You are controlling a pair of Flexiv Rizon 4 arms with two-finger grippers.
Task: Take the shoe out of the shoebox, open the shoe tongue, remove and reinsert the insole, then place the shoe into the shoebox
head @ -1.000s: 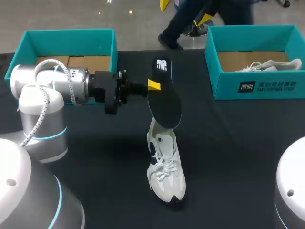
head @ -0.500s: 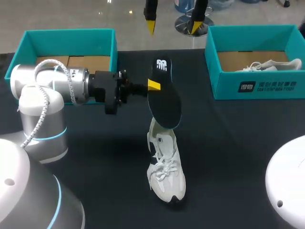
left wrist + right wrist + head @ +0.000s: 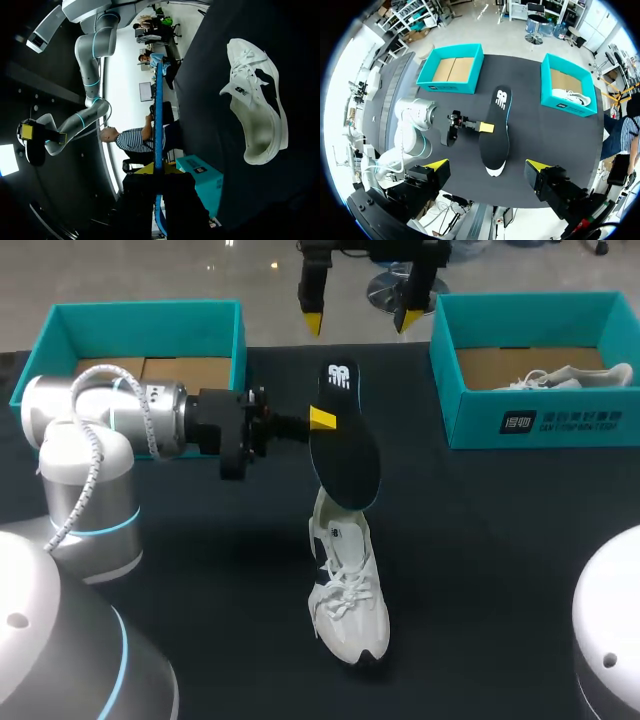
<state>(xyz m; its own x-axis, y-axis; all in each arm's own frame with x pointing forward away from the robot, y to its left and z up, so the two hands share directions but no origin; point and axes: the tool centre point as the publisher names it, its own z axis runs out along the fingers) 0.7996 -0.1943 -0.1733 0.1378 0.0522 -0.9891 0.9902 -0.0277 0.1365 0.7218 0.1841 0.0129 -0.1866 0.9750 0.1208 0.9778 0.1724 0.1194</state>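
Head view: the black worktop [image 3: 500,540] carries 2 teal boxes at its far corners. The left shoebox [image 3: 140,330] shows a cardboard floor, and the right shoebox [image 3: 545,420] holds a second shoe [image 3: 570,377], also white. The left arm [image 3: 110,415] stretches level toward the middle. The white shoe [image 3: 345,585] lies out of both boxes on the worktop near its centre, laces up, toe toward the robot. The black insole [image 3: 345,455] hangs over the shoe's heel end; whether the 2 touch cannot be told. The left tool [image 3: 322,419] pinches the insole at its edge. The right tool [image 3: 360,318] hovers over the far edge, its fingers spread wide with nothing between them.
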